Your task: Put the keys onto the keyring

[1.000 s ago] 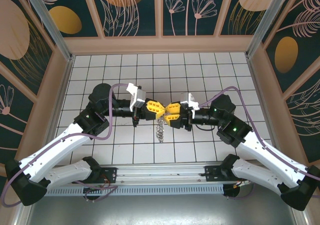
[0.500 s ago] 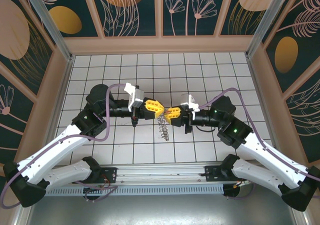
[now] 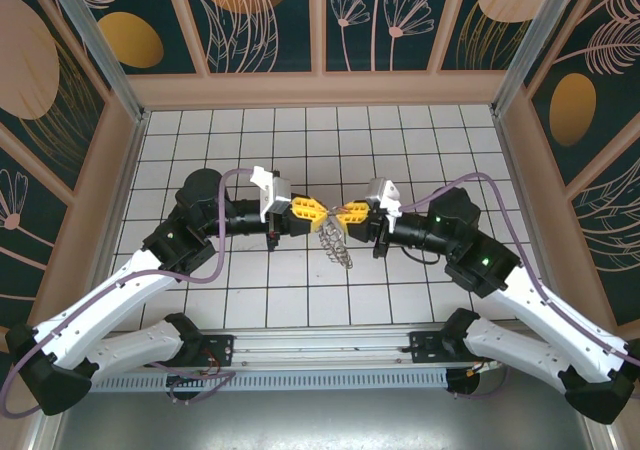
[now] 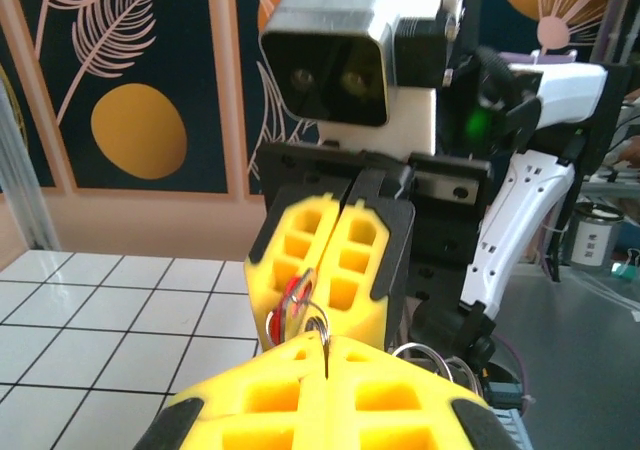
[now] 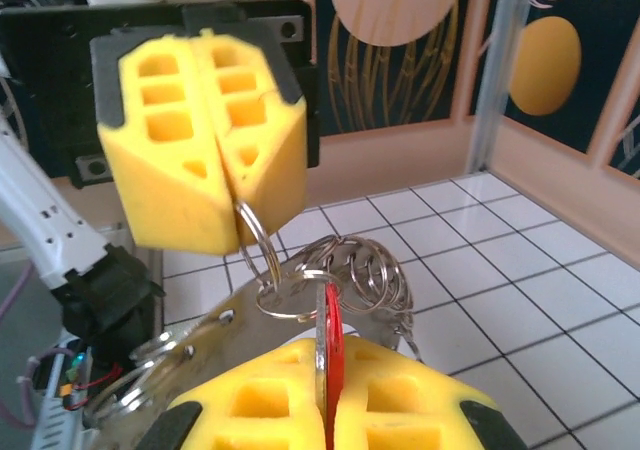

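Note:
The red key [image 5: 331,350] stands on edge between my right gripper's [image 5: 328,358] yellow fingers, which are shut on it. A thin split ring [image 5: 300,292] passes through the key's top. My left gripper [image 4: 325,348] is shut on a small split ring [image 4: 322,326] of the keyring. The keyring's [image 5: 215,332] flat grey plate and several loose rings [image 5: 385,267] hang below the two grippers. From above, the left gripper [image 3: 311,210] and right gripper [image 3: 346,214] meet tip to tip over the middle of the floor, the keyring [image 3: 339,246] dangling under them.
White tiled floor [image 3: 300,130] inside a box of wood-framed patterned walls [image 3: 320,85]. A metal rail [image 3: 320,355] carries both arm bases along the near edge. Both forearms and purple cables [image 3: 215,210] stretch inward from either side.
My right gripper's jaws have closed on the red key. Both grippers have shifted a little farther back and to the right, and the keyring hangs higher and more to the right.

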